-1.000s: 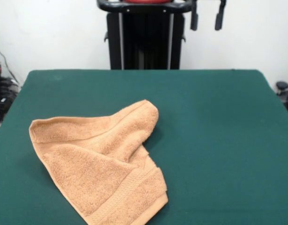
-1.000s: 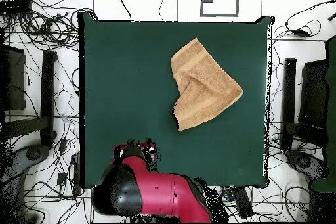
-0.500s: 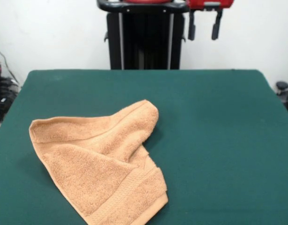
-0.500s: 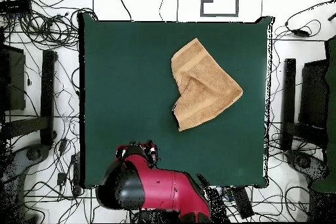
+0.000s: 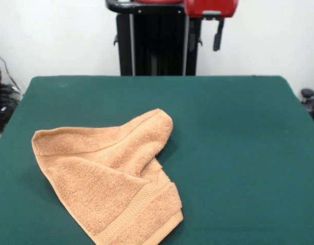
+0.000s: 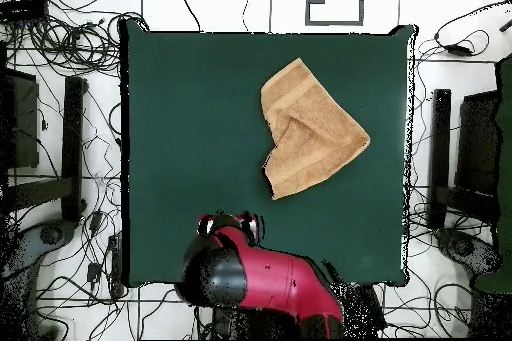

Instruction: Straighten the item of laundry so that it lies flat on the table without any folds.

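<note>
Here the towel [image 5: 110, 178] lies crumpled on the green table [image 5: 238, 143], with the gripper [image 5: 203, 35] well apart from it.

In the front view the towel sits toward the near left of the table, one part folded over the rest; a woven band runs along its near edge; overhead it lies in the upper right half [image 6: 308, 129]; the gripper hangs high at the table's far edge before the black pedestal [image 5: 157, 46]; whether it is open or closed I cannot tell.
</note>
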Robot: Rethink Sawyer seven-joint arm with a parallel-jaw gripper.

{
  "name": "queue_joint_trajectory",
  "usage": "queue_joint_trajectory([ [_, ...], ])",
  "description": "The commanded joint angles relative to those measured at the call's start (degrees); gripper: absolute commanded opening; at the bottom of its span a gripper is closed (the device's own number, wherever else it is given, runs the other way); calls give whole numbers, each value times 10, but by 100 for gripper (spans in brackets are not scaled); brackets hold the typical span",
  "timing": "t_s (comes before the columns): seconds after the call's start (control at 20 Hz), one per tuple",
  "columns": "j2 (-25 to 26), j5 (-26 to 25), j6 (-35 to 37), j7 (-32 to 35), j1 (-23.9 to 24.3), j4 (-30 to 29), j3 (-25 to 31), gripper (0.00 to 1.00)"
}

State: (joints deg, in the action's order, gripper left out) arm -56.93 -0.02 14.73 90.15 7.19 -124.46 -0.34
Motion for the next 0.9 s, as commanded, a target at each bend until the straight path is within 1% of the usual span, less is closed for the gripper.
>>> queue_joint_trajectory([
  [0.05,38,-32,58,25,16,58,27,100],
  [0.15,50,-34,55,26,19,70,28,100],
  [0.45,62,-42,49,33,19,78,31,100],
  [0.75,74,-50,40,24,41,84,46,100],
  [0.9,70,-52,46,15,54,83,50,100],
])
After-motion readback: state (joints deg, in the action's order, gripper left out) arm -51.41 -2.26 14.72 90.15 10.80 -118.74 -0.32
